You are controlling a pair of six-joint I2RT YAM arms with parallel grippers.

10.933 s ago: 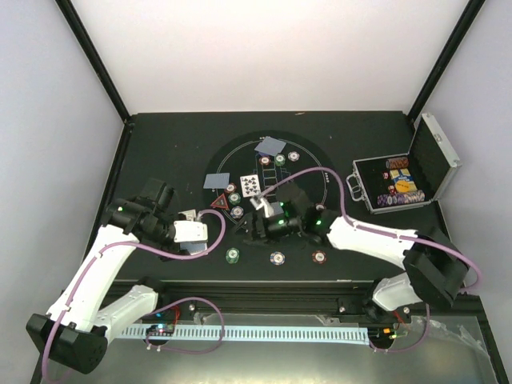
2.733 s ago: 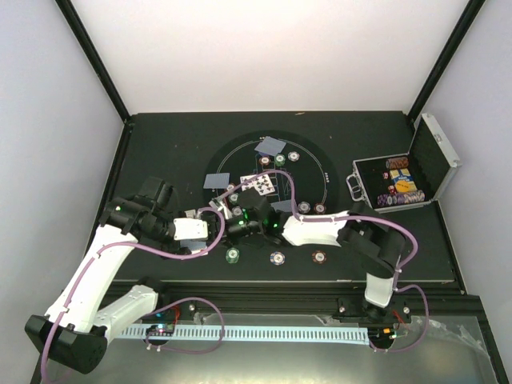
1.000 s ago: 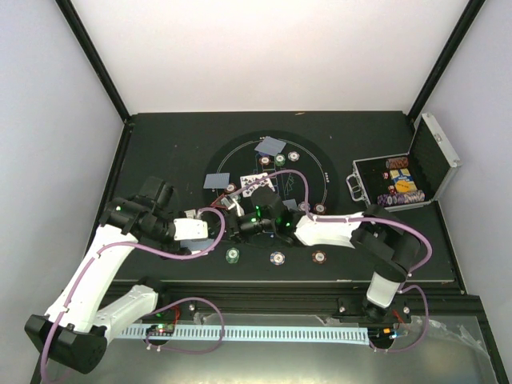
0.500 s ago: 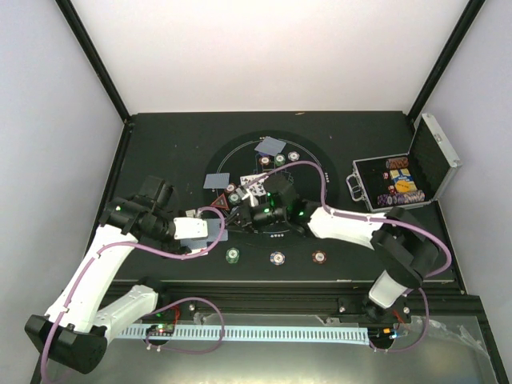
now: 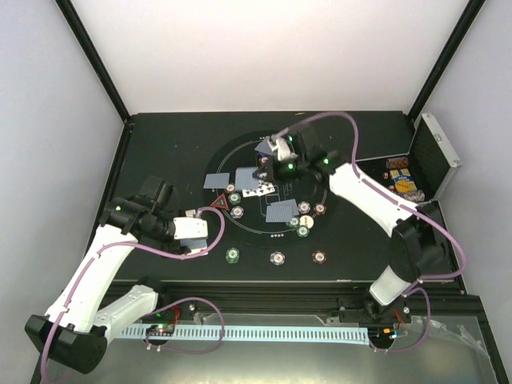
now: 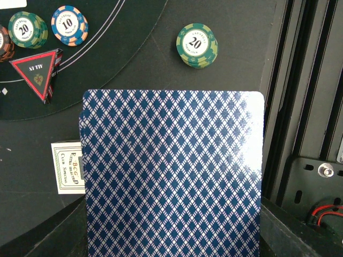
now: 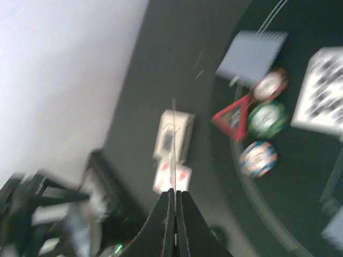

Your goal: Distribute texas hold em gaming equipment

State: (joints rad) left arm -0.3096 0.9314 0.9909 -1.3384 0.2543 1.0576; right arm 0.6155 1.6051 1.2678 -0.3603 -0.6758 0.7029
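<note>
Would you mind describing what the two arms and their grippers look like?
The left arm and right arm both have white link covers and black joints showing small green lights. A purple cable loops along each. The left gripper has a white body; the right gripper ends in slim dark fingers.

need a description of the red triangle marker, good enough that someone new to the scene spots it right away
Find the big round black mat with white lines. At its left rim lies the red triangle marker, close beside a green chip and a blue and orange chip. It is the only three-cornered piece, a red border around a dark centre; everything near it is a round chip or a rectangular card.
</note>
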